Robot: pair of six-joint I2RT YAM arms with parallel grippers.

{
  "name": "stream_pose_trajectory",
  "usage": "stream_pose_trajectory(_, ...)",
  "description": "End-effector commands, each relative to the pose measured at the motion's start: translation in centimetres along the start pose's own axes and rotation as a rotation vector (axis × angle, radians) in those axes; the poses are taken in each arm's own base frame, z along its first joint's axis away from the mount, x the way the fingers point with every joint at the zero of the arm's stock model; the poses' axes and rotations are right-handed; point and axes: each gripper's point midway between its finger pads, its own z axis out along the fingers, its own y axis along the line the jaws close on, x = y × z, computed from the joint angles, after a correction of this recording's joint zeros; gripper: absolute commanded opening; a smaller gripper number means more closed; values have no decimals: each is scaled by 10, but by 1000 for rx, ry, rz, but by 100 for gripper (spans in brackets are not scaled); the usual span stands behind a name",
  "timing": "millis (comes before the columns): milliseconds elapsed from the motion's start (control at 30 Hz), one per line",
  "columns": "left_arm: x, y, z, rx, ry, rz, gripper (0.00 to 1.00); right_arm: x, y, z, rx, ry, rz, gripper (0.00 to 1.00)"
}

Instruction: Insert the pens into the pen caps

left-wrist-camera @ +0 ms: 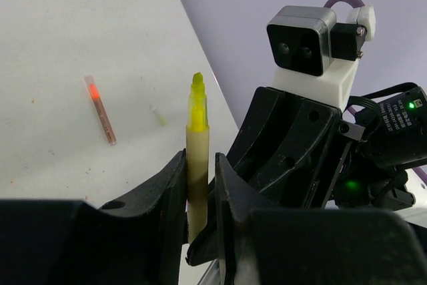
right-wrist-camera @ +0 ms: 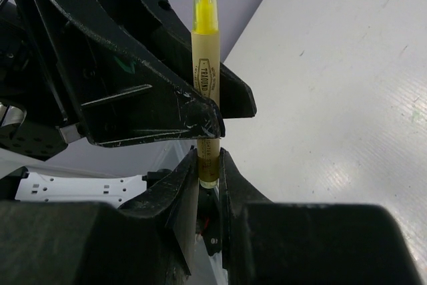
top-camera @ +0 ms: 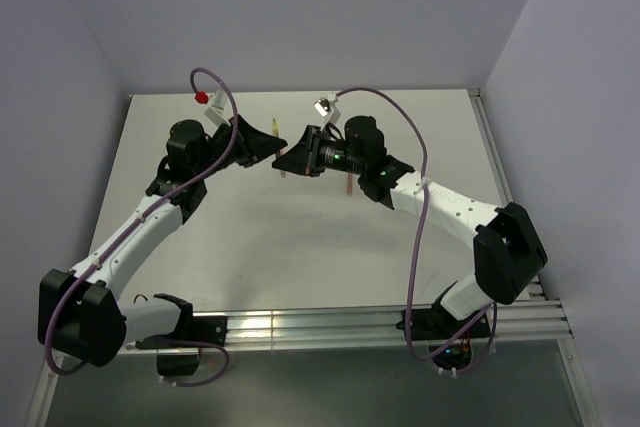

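The right gripper is clamped on one end of the tan-olive pen, up over the table's far middle. The left gripper straddles it too, fingers slightly parted, a sliver of gap showing.

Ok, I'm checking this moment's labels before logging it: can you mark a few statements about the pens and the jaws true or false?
1. The yellow-tipped pen stands between the jaws of the left gripper. True.
2. That pen's tip is covered by a cap. False: the yellow tip is bare.
3. A red pen lies on the table. True.
4. The right gripper holds nothing. False: its jaws are closed on the yellow-tipped pen, at the end away from the tip.
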Motion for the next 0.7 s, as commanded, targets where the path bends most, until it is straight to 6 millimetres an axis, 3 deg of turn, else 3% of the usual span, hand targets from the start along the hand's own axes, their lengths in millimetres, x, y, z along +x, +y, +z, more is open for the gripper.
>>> stream_pose_trajectory(0, 1, -26, -6, 97, 8, 22, 26, -22, 22, 7, -63, -65, -43, 0)
stream_pose_trajectory(100, 2, -23, -6, 89, 3, 17, 20, -22, 23, 8, -71, -60, -45, 0)
stream_pose_trajectory(233, 1, -24, -5, 87, 8, 20, 1, -21, 20, 8, -62, -60, -41, 0)
stream_pose_trajectory(367, -2, -22, -5, 61, -3, 23, 0, -20, 18, 7, -45, -55, -52, 2)
stream_pose_trajectory(433, -16, -22, -5, 18, -39, 54, 0, -17, 10, 3, 2, -51, -46, 13)
stream_pose_trajectory(467, -13, -12, -6, -45, -18, 39, 0, -19, 12, -4, 17, -65, -78, 27)
stream_pose_trajectory(533, -26, -11, -7, -88, -36, 74, 0, -15, -8, -15, 128, -73, -93, 39)
stream_pose_trajectory(567, -23, -3, -10, -131, -13, 74, 0, -13, -10, -28, 180, -70, -95, 45)
stream_pose_trajectory(667, -35, 7, -17, -194, -24, 93, 0, -15, -29, -62, 334, -106, -136, 50)
